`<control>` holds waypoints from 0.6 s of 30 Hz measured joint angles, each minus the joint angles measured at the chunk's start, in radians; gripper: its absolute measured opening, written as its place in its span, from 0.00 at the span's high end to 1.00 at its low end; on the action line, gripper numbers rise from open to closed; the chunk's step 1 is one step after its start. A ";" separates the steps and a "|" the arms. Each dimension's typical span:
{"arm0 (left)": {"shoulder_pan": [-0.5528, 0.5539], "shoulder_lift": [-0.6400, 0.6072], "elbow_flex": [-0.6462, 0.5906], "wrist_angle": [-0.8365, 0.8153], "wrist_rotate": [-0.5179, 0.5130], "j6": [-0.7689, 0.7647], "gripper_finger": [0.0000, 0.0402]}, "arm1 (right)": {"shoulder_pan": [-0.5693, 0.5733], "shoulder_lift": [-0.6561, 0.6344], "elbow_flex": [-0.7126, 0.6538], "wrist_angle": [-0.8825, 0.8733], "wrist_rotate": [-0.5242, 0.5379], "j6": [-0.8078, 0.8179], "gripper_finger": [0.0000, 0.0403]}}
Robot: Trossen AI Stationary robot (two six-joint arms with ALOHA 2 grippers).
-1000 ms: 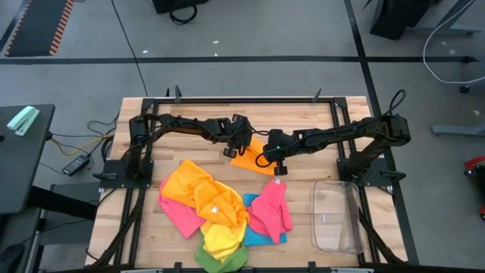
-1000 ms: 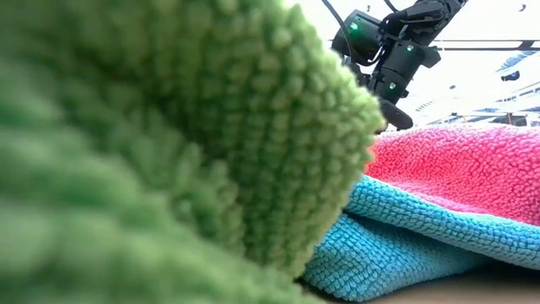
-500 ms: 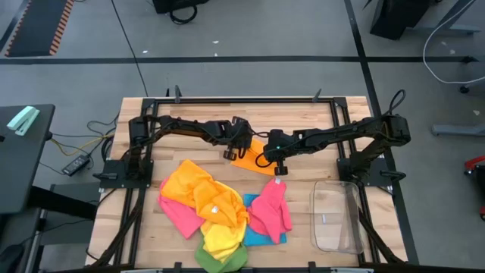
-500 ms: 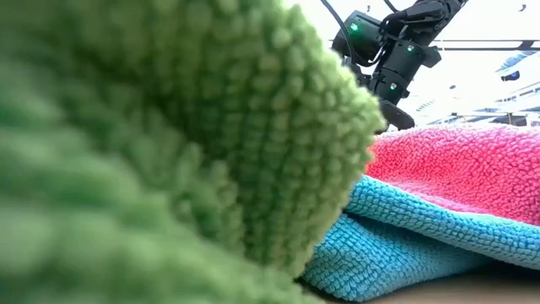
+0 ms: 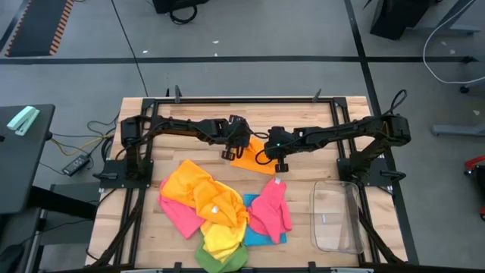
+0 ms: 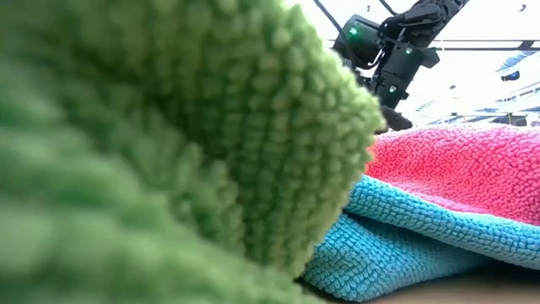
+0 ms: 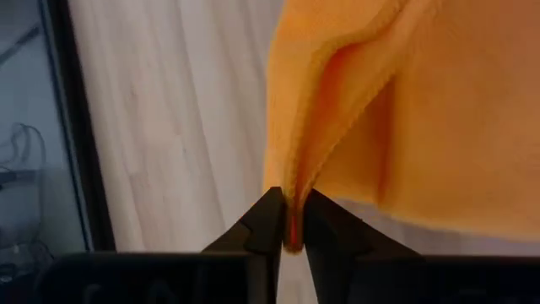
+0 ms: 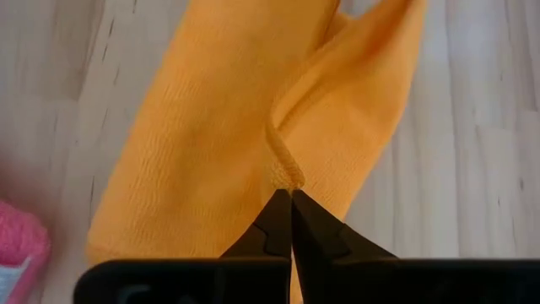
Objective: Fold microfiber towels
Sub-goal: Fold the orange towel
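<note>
High view — left gripper (image 5: pixel 229 151) and right gripper (image 5: pixel 278 163) at opposite edges of orange towel (image 5: pixel 252 157). Both clamped on pinched folds of it. Heap of other towels (image 5: pixel 220 214) nearby — beside clear bin (image 5: pixel 336 217).

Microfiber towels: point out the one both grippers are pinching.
The orange towel lying apart from the heap, toward the table's far side. The left gripper and right gripper each pinch a fold of it.
</note>
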 joint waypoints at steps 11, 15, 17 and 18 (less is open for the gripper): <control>-0.012 -0.001 0.024 -0.044 0.002 -0.037 0.96 | -0.026 -0.072 0.000 -0.052 0.000 -0.012 0.98; -0.030 -0.001 0.024 -0.067 0.019 -0.042 0.95 | -0.005 -0.087 0.000 -0.063 -0.048 -0.012 0.98; -0.043 -0.001 0.024 -0.066 0.020 -0.056 0.93 | 0.009 -0.084 0.000 -0.062 -0.061 -0.015 0.98; -0.051 -0.002 0.024 -0.067 0.021 -0.063 0.92 | 0.015 -0.083 -0.001 -0.065 -0.066 -0.014 0.98</control>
